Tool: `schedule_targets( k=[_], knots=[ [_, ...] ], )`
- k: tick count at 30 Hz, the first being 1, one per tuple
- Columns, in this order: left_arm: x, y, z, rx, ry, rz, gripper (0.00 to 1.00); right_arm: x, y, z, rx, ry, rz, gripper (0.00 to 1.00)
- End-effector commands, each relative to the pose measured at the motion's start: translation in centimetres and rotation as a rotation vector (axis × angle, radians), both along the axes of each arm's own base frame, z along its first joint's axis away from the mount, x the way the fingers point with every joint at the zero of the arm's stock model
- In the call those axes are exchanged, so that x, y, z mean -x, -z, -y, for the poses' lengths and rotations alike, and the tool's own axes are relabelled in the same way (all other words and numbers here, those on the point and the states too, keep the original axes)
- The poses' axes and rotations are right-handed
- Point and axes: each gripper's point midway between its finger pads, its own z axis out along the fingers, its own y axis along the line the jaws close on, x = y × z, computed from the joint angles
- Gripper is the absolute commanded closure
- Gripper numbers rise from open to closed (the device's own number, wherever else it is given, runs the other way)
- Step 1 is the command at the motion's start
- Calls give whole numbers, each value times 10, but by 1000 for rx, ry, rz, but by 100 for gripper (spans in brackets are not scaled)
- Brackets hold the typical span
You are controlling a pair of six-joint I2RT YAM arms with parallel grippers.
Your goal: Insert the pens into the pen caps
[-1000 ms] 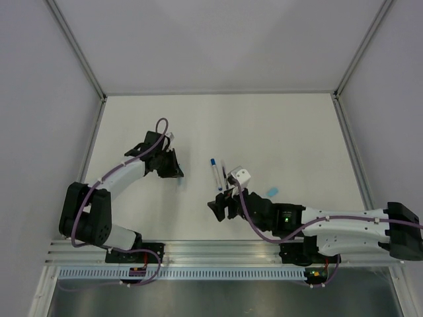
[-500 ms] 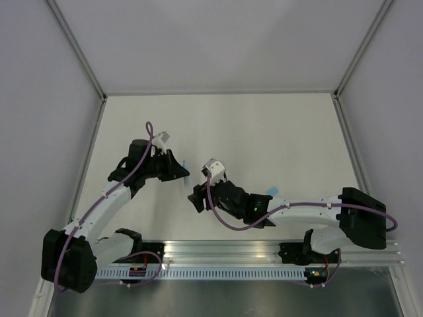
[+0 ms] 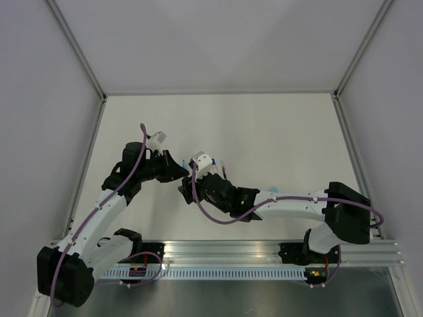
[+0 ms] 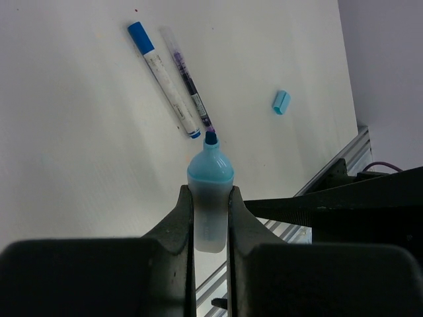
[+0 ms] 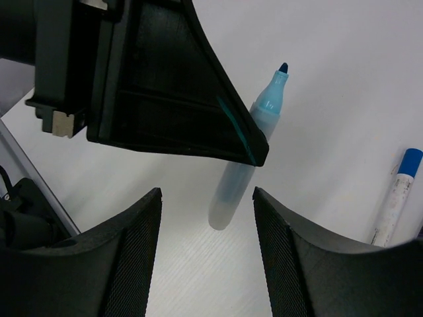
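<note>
Left jaws pinch the light-blue pen (image 4: 210, 173) mid-barrel, with its uncapped tip pointing away and the pen lifted off the surface (image 4: 79, 165). Right jaws are spread; the pen's bare rear end sits between them, apparently untouched. Likely a regrasp: right should centre on the barrel and close squarely, and left should release only after. The light-blue cap (image 4: 281, 102) lies well apart on the surface.

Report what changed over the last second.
The right arm swung left across the table, bringing the right claw up to the left claw; its open jaws now straddle the rear end of the light-blue pen. The left arm stretched forward, its claw rising. Unchanged: the left claw's clamp on that pen, and the light-blue cap lying on the table.
</note>
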Motion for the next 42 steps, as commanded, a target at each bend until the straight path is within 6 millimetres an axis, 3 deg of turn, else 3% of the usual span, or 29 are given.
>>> schedule_targets(
  k=[1, 11, 14, 16, 18, 20, 21, 22, 26, 29, 37, 42],
  knots=[
    [6, -14, 4, 40, 21, 24, 98, -10, -11, -3, 0, 30, 29, 37],
    [8, -22, 3, 57, 10, 44, 98, -11, -7, -3, 2, 40, 15, 47],
    [12, -27, 7, 91, 32, 60, 98, -12, -10, -3, -31, 40, 15, 57],
    [16, -30, 9, 109, 50, 67, 98, -11, -7, -2, -52, 29, 5, 69],
    [18, -36, 11, 128, 67, 95, 98, -15, -16, -1, -110, 13, -2, 81],
    [22, -45, 13, 150, 87, 136, 97, -19, -19, 6, -162, 15, -17, 89],
    [24, -47, 13, 158, 94, 152, 95, -21, -19, 9, -177, 13, -24, 98],
    [27, -52, 15, 172, 112, 169, 93, -21, -23, 11, -210, -2, -37, 100],
    [37, -75, 20, 236, 170, 274, 69, -14, -36, 16, -278, -60, -43, 100],
    [43, -77, 21, 255, 200, 308, 61, -5, -50, 21, -333, -96, -37, 100],
    [67, -105, 33, 401, 351, 429, 57, 30, -93, 18, -501, -268, -57, 100],
    [78, -115, 34, 455, 405, 486, 58, 46, -108, 14, -559, -352, -73, 100]
  ],
)
